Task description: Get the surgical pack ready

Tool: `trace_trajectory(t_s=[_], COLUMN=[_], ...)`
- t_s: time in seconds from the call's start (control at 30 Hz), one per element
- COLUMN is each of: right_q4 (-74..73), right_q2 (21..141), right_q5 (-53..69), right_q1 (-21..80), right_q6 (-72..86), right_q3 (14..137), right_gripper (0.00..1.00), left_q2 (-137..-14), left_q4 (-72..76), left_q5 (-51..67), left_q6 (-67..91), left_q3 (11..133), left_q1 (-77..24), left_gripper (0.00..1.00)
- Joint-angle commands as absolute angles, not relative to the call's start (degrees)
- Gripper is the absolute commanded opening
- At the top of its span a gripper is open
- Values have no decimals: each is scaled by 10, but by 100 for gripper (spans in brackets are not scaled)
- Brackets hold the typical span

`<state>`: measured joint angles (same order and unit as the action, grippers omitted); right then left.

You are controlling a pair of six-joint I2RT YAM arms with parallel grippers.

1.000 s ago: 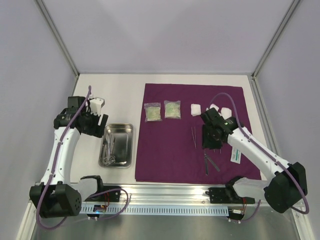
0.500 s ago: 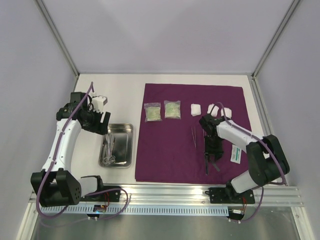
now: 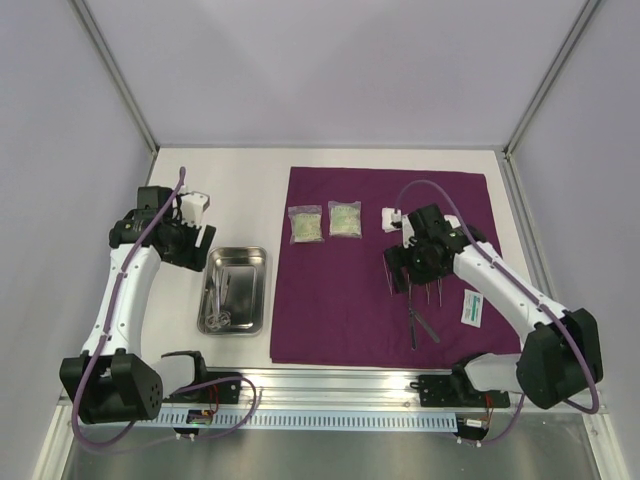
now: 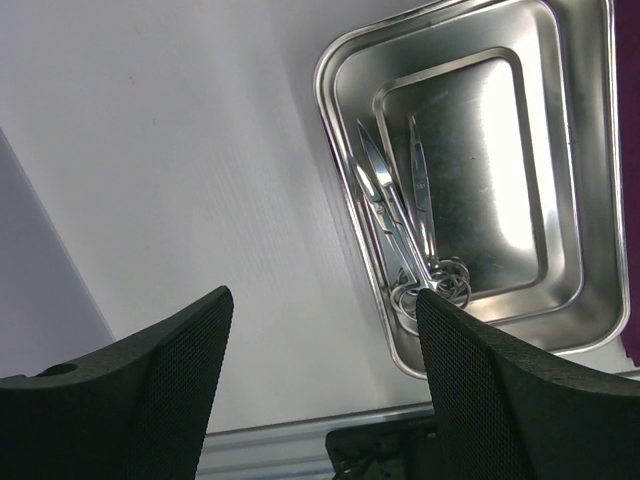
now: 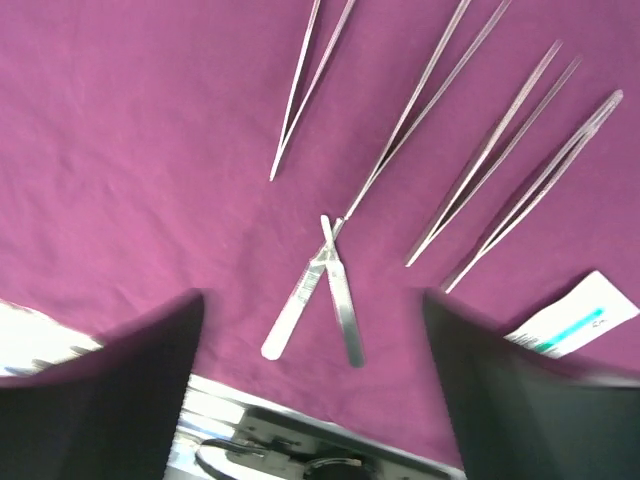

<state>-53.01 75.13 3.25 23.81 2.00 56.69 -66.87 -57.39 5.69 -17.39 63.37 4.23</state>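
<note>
Four pairs of tweezers lie fanned out on the purple sheet, tips pointing the same way, and right over them hangs the right gripper. Its fingers are spread wide in the wrist view, blurred at both edges of the picture, with nothing between them: no instrument in hand. Just below the tweezers, two flat steel handles cross at their tips, and a white-and-teal packet sits beside them near the sheet's right edge.

Look at the layout: the sheet is flat and open on the table, two clear packets and three white gauze pads in a row along its far side, the instruments nearer the arms. That reads like a sorting line, soft goods at the back and steel up front, everything within the right arm's reach.

Over on the left, the steel tray rests on the bare table just beside the sheet, and scissors are already lying in it, along its left wall. The left gripper hovers off the tray's far left corner, fingers apart, empty, clear of the work. My call: the tweezers go to the tray next.
</note>
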Motion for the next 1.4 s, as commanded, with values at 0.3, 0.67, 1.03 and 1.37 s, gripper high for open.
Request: trace_trajectory(t_s=[0.3, 0.67, 1.03, 1.37], right_q4=[-556, -536, -483, -479], right_q2=[762, 666, 671, 688], right_q5=[-53, -76, 46, 40], right_q1=[262, 276, 276, 275], right_q6=[-143, -286, -319, -326], right_q3=[590, 440, 381, 360], right_gripper=[73, 71, 70, 56], left_q2=[-685, -699, -719, -732], left_q4=[-534, -498, -470, -461], left_q5=[18, 18, 10, 3], left_q6=[-208, -210, -217, -221], left_q3=[650, 639, 627, 625], left_q1=[45, 45, 45, 45], left_gripper=[83, 83, 83, 83])
